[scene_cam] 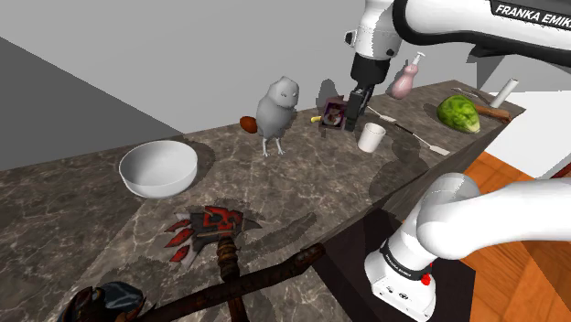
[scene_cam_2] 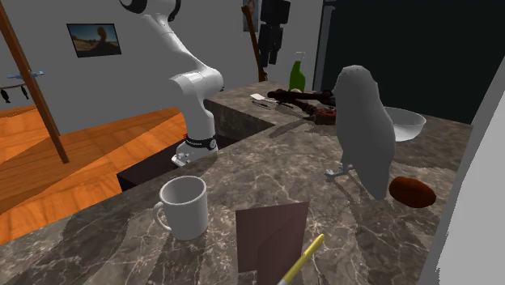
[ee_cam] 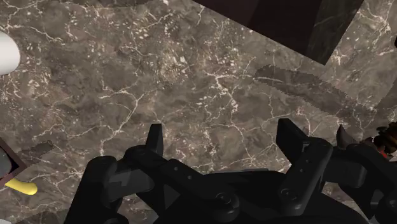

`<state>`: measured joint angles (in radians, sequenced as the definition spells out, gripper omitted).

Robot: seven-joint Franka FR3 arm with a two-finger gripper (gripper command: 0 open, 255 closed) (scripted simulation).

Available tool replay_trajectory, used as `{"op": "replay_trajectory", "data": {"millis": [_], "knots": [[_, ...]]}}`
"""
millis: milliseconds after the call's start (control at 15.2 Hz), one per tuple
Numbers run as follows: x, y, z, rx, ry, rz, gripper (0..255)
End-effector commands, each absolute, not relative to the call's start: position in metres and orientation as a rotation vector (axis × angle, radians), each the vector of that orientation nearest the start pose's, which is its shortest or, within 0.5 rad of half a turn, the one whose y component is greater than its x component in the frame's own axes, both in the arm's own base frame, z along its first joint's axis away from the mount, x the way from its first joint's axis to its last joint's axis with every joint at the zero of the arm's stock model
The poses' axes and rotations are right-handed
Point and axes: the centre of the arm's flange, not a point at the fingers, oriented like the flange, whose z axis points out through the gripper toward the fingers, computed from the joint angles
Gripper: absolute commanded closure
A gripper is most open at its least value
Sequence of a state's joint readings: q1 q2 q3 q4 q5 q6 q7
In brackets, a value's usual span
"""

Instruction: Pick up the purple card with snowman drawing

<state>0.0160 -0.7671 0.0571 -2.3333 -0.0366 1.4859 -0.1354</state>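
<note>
White arm with dark joints, black jaws, FRANKA lettering.

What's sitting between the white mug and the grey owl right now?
The purple card stands between the mug and the owl, clearest in the shoulder view, with the open gripper hanging close beside it on the mug's side.

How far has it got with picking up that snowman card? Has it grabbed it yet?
Nothing looks done yet: the card stands on the counter, ungrasped. In hand: the jaws hang open close beside it, over bare counter. Left: closing on the card and lifting it.
</note>
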Motion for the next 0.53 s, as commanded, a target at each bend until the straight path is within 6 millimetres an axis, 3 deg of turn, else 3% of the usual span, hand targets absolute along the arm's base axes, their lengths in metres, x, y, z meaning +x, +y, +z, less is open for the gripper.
{"op": "replay_trajectory", "data": {"millis": [0, 462], "knots": [[0.302, 0.023, 0.588, -3.197, -0.304, 0.135, 0], [0.355, -0.049, 0.562, -3.188, -0.193, 0.088, 0]]}}
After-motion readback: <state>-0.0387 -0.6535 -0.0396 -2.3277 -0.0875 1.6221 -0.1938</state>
